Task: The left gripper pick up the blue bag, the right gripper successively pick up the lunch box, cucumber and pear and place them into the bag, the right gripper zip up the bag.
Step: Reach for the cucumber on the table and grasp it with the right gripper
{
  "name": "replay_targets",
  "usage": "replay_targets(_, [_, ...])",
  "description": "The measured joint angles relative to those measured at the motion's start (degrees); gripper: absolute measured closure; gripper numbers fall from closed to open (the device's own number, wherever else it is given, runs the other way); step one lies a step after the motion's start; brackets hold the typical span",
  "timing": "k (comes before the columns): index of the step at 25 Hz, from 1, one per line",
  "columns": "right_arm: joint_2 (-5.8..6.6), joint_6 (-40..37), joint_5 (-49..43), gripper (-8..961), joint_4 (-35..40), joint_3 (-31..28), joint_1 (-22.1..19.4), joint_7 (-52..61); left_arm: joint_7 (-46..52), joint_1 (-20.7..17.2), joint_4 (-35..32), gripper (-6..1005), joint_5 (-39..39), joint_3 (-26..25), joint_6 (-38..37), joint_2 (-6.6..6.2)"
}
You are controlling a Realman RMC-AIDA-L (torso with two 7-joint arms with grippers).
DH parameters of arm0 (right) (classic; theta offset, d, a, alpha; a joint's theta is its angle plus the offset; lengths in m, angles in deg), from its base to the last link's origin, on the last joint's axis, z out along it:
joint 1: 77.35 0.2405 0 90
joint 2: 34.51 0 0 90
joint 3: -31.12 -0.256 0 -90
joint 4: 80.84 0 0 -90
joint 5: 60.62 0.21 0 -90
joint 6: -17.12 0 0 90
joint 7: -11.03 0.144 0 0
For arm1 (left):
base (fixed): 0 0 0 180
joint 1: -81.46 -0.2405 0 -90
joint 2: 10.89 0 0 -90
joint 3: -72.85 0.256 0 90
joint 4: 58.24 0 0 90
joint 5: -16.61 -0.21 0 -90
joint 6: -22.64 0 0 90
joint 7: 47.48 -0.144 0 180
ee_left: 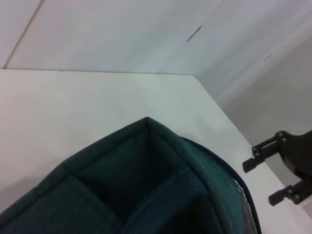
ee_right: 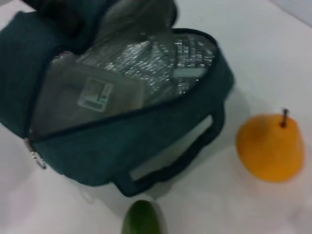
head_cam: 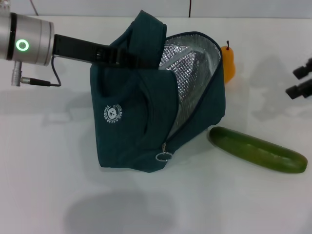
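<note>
Teal fabric blue bag (head_cam: 131, 131), crinkled foil lining (head_cam: 187, 78), smooth cucumber (head_cam: 258, 150)

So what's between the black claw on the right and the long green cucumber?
Nothing: in the head view only bare white table lies between the right gripper and the cucumber. The pear sits off to the side, beside the blue bag.
</note>
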State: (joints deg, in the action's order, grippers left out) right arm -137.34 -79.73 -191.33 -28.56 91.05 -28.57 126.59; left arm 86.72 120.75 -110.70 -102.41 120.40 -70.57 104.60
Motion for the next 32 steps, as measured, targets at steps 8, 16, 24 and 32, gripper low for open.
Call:
replay_targets(8, [-8.16,-3.9,-15.5,208,6.0,5.7,8.1,5.0,-0.2,0.0,0.0,955,0.1,0.0,0.1,0.31])
replay_targets(16, [-13.08,-1.5,-21.7,196,5.3,15.3,10.7,7.2,-0.3,0.5,0.0,956,0.1,0.1,0.1,0.75])
replay_targets(24, [-13.22,1.0,-18.0,183,5.3,21.2,10.1,7.7,-0.3,0.1,0.0,955,0.2,0.0,0.1,0.87])
replay_targets(32, [-13.17,-0.2,-14.3,171,4.8,22.2,9.8,7.7,-0.4,0.6,0.0,956,0.2,0.0,0.1,0.97])
